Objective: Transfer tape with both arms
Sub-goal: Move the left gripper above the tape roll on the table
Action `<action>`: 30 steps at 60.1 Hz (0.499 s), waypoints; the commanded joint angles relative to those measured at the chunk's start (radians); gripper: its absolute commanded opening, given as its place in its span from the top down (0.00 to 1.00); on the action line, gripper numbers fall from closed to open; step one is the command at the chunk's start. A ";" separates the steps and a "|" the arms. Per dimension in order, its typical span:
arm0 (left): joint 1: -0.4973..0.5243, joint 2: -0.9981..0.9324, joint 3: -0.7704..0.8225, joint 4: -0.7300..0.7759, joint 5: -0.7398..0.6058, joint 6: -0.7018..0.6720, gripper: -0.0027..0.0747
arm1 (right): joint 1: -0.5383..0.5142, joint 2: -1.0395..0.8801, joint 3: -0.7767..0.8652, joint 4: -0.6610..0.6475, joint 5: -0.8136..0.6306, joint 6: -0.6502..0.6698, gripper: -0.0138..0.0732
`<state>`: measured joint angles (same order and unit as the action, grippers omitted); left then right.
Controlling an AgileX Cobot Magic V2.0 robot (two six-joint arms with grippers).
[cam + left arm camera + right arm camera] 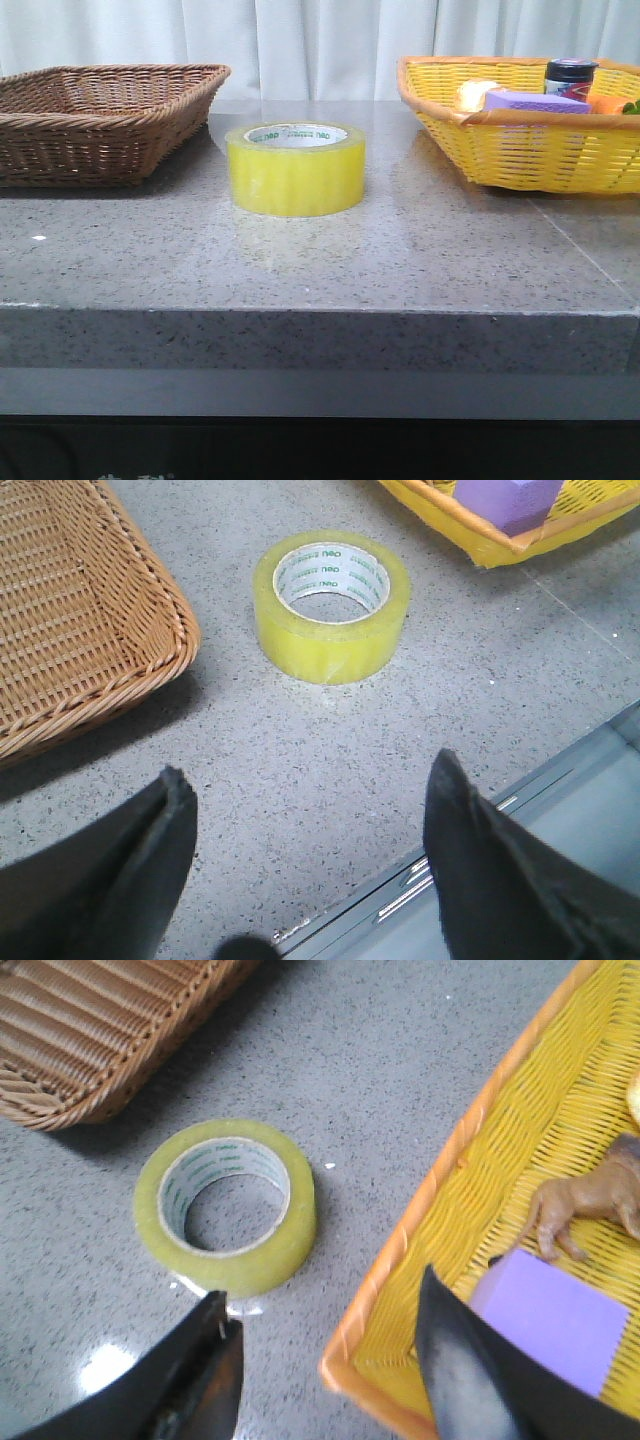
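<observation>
Tape: the tape (295,168) is lying flat on the grey table (420,260), hole facing up, sitting between the brown basket (100,120) and the yellow basket (520,130) and touching neither.

Left gripper: the left gripper (310,870) is hovering over the table's near edge with its jaws spread wide and gripping nothing — the tape is lying ahead of it, well apart.

Right gripper: the right gripper (325,1365) is hanging over the rim of the yellow basket, jaws also wide apart and empty; one finger is sitting just beside the tape, the other over the purple block (555,1320).

Stage: judging by this, nothing is being held yet, so the first pick-up is still waiting to be done.

Risk, right side: a straight descent is likely putting one finger onto the basket rim or the purple block instead of around the roll.

Risk, grip: the roll's smooth round wall is probably slipping or skidding if pinched off-centre — it could get shoved toward the brown basket.

Risk, hand-over: if the first arm is covering most of the roll, the second is getting little free surface to take.
</observation>
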<state>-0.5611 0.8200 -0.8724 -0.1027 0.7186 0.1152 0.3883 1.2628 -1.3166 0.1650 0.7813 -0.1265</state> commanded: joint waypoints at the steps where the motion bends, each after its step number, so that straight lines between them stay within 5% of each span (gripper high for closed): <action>1: -0.008 -0.001 -0.033 -0.011 -0.075 -0.001 0.35 | -0.007 -0.131 0.071 0.015 -0.113 -0.002 0.36; 30: -0.008 -0.001 -0.039 -0.011 -0.091 -0.001 0.35 | -0.007 -0.485 0.414 0.014 -0.253 -0.002 0.36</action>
<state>-0.5611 0.8200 -0.8724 -0.1027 0.7119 0.1152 0.3883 0.8018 -0.8845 0.1689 0.6146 -0.1249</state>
